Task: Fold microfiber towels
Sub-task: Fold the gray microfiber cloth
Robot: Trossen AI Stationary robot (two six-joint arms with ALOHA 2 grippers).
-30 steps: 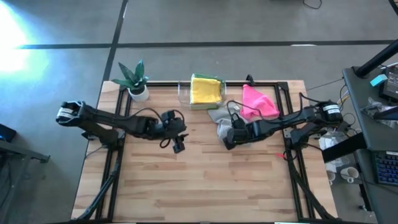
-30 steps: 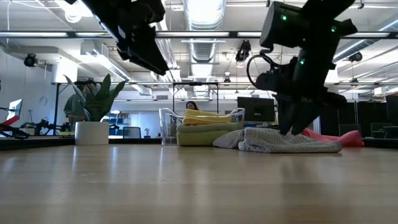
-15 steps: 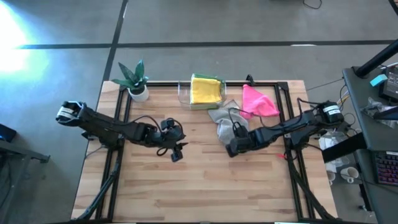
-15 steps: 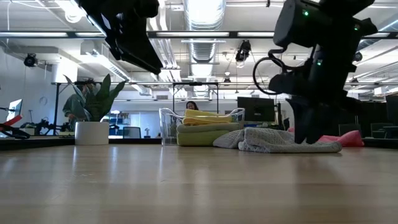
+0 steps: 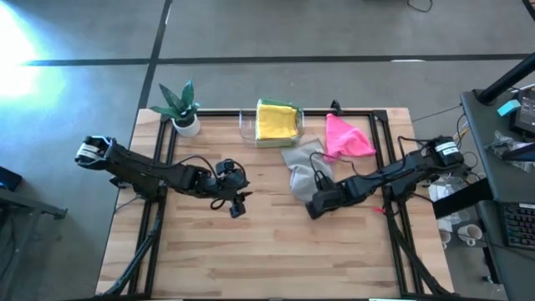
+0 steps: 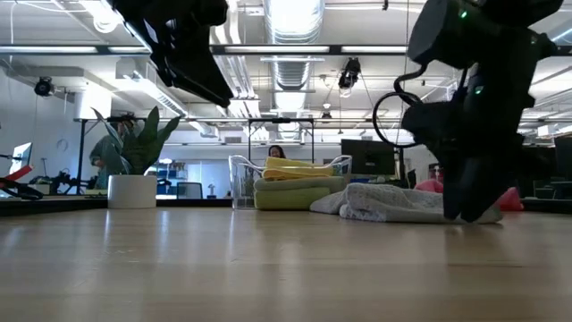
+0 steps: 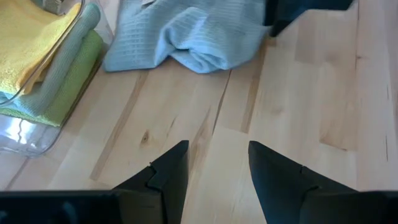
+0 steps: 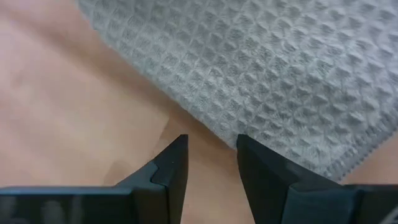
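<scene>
- Yellow towel (image 5: 277, 120) lies folded on top of the stack in the clear tray (image 5: 246, 127) at the table's 12 o'clock edge; judged from that, this one is done.
- Lime towel (image 7: 73, 79) and the sage towel (image 7: 69, 45) lie folded in the same tray under the yellow one, as the left wrist view shows, so three of the five look finished.
- Grey towel (image 5: 300, 165) lies crumpled and unfolded on the bare wood, just at 5 o'clock of the tray; it looks like the piece in hand and has yet to be spread flat.
- Pink towel (image 5: 345, 138) sits in a loose heap near the 1 o'clock corner, touching or just beside the grey one, and is not yet folded.
- Right gripper (image 8: 209, 163) hovers low at the grey towel's edge nearest the table centre, jaws narrowly apart with nothing between them; the weave lies just ahead of the fingertips (image 8: 176, 155).
- Left gripper (image 7: 214, 163) hangs above the wood at about 9 o'clock of the grey towel, well apart from it, jaws parted and empty, pointing toward the cloth and tray.
- Remaining work, as I judge it: flatten and fold the grey towel, do the same with the pink one, then add both to the stack.
- Potted plant (image 5: 181, 107) stands at the 11 o'clock corner, clear of the work.
</scene>
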